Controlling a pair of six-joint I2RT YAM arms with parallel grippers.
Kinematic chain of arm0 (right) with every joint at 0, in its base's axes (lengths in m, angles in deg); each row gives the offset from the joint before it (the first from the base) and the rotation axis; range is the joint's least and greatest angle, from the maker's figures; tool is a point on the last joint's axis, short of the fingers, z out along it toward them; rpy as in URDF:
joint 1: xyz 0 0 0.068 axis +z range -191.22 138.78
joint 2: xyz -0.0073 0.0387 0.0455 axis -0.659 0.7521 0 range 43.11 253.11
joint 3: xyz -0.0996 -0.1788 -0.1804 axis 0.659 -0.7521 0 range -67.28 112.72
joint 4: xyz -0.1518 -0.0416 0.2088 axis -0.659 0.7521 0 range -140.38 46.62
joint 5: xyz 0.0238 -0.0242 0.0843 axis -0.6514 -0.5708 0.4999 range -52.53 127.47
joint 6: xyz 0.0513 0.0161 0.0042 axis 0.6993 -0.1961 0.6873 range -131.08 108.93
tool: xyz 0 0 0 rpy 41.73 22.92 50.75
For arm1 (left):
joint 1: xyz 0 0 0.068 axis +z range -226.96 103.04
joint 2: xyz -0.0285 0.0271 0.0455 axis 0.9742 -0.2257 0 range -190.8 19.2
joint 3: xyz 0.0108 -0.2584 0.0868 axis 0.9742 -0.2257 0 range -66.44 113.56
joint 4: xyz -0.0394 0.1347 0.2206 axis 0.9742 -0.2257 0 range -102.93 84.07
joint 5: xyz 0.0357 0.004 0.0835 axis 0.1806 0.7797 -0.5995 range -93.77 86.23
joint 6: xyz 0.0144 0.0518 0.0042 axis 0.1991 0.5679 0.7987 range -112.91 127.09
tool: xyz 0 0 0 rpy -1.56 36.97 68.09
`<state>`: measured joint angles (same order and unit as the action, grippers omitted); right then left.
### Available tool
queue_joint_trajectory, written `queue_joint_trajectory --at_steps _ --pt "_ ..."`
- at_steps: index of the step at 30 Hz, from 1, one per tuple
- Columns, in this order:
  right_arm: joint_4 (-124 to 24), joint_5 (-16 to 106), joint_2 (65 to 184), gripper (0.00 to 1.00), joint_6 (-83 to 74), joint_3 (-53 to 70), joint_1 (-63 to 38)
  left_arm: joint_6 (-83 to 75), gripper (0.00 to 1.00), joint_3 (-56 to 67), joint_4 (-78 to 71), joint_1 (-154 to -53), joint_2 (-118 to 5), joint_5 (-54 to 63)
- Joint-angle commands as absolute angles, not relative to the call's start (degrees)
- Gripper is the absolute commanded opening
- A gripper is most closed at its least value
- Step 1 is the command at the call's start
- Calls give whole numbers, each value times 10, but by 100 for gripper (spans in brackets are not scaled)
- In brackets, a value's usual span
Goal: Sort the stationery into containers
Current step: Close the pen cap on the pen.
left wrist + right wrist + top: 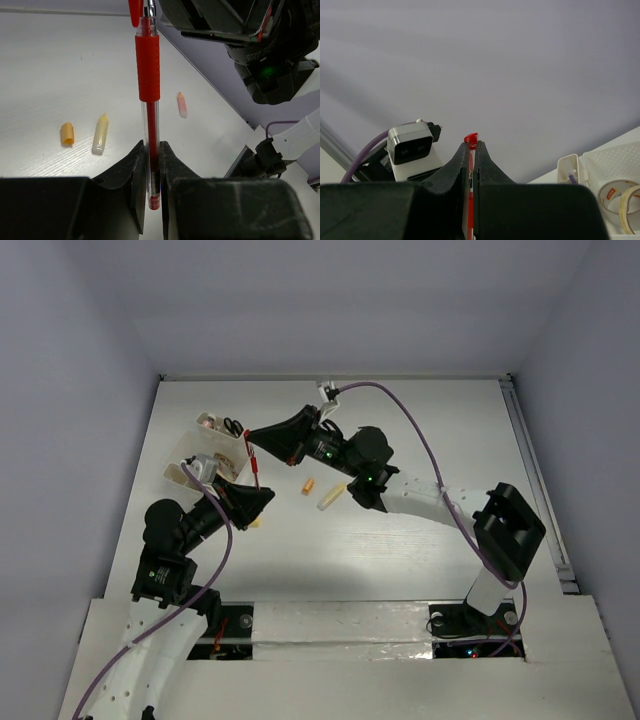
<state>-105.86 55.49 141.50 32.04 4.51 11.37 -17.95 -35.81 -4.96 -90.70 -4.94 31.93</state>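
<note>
A red pen [253, 464] hangs in the air between both grippers, just right of the containers [196, 452]. My left gripper [151, 150] is shut on the pen's [148, 75] lower end. My right gripper [471, 147] is shut on its top end, and the red cap [471, 137] pokes out past the fingertips. From above, the right gripper [250, 433] sits at the pen's far end and the left gripper [266, 496] at its near end. The compartments hold tape rolls [619, 196] and black-handled scissors [232, 426].
On the white table lie an orange bit [67, 134], a pale yellow bit [100, 134] and a pink bit [182, 104]. From above, the orange bit [308, 485] and the yellow bit [330, 497] lie right of the grippers. Grey walls enclose the table.
</note>
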Motion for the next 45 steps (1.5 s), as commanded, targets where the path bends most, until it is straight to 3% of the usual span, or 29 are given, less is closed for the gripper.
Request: queue_joint_trajectory --at_steps 1,23,45 --pt "-1101 553 1398 0 314 29 118 -183 0 -358 -21 -903 -39 314" --pt "-1149 575 1383 0 345 -77 123 -217 0 -311 33 -903 -51 307" --pt "-1065 661 1367 0 337 -195 172 -176 0 -206 23 -903 -123 315"
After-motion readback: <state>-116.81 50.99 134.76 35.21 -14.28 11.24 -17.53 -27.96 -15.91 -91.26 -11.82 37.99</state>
